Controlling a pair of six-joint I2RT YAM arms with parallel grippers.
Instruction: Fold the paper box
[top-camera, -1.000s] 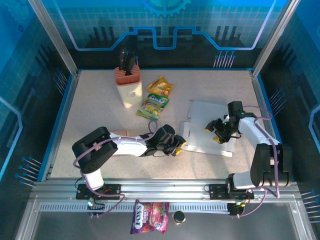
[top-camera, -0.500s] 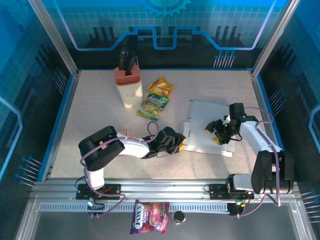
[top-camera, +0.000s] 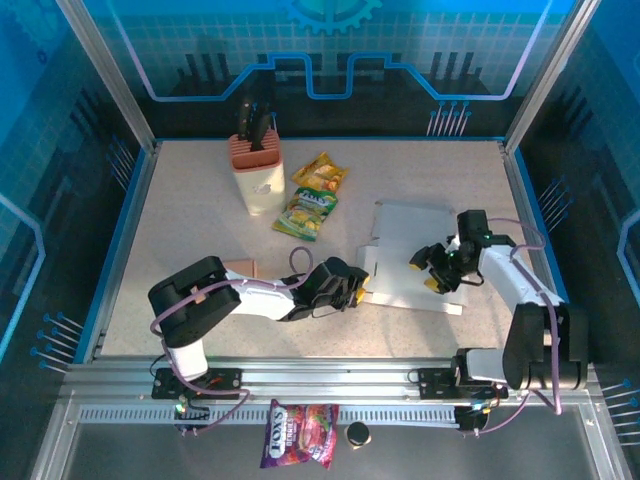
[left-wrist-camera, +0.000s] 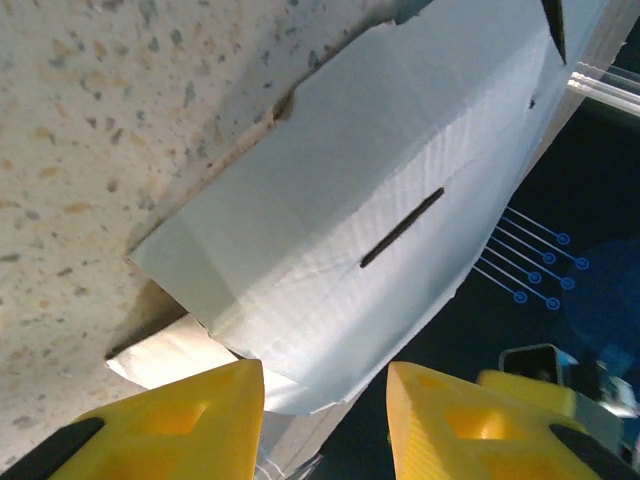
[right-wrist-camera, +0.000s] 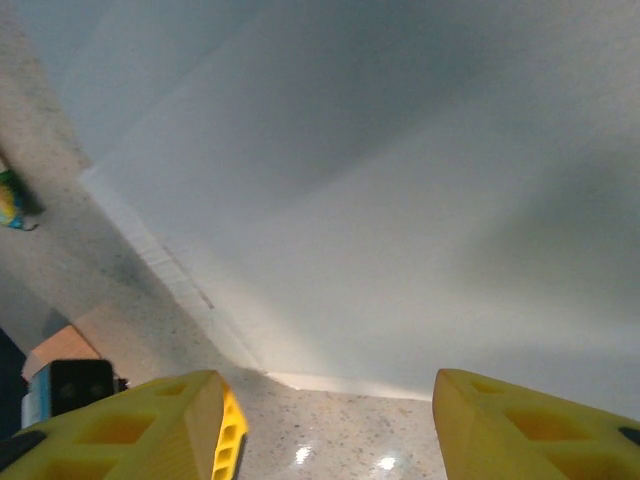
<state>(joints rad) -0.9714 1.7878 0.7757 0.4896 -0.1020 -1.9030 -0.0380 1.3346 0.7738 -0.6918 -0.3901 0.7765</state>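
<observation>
Top external shows the paper box (top-camera: 412, 250) lying near the tabletop's (top-camera: 190, 230) right edge; left gripper (top-camera: 358, 295) released at its left flap, right gripper (top-camera: 426, 272) released above it

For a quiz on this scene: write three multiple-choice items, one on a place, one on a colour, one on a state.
1. Where does the flat white paper box lie?
A) far-left corner
B) right half of the speckled table
C) on the floor
2. On the left pincer, what colour are the fingertips?
A) yellow
B) red
C) black
3. How is the right pincer set?
A) shut on the box
B) shut on a knife
C) open
Answers: B, the top view shows it right of centre; A, both tips are yellow; C, its fingers stand wide apart, nothing between.
</observation>
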